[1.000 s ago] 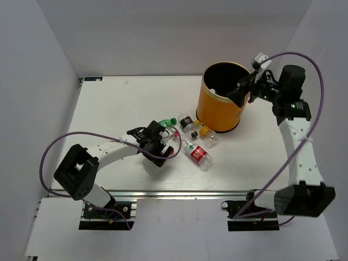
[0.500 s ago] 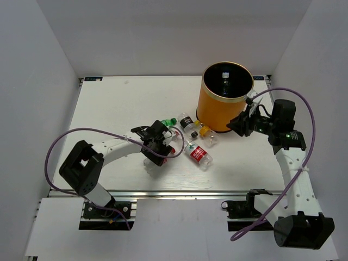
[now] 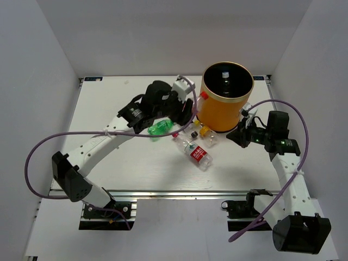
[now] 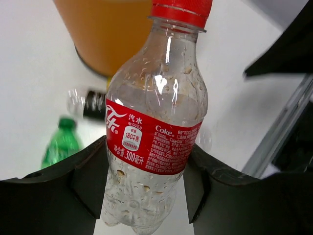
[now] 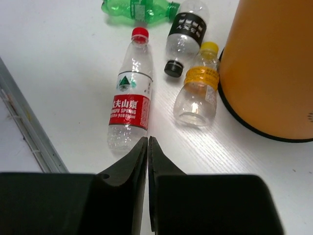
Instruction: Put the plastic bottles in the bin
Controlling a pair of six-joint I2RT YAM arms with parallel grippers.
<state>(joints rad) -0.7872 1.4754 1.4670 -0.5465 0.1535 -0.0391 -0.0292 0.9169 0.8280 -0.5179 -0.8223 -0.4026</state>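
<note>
Left gripper (image 4: 146, 169) has swung up from mid-table to the bin (image 3: 217, 111), clamped around a red-capped bottle (image 4: 156, 107) (held just beside the orange wall), while right gripper (image 5: 147, 144) sits pinched shut, empty, near the loose bottles (image 5: 128, 110).

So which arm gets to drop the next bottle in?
Left: the left gripper holds a clear red-labelled plastic bottle right beside the tall orange bin; the right gripper is shut, empty.
</note>
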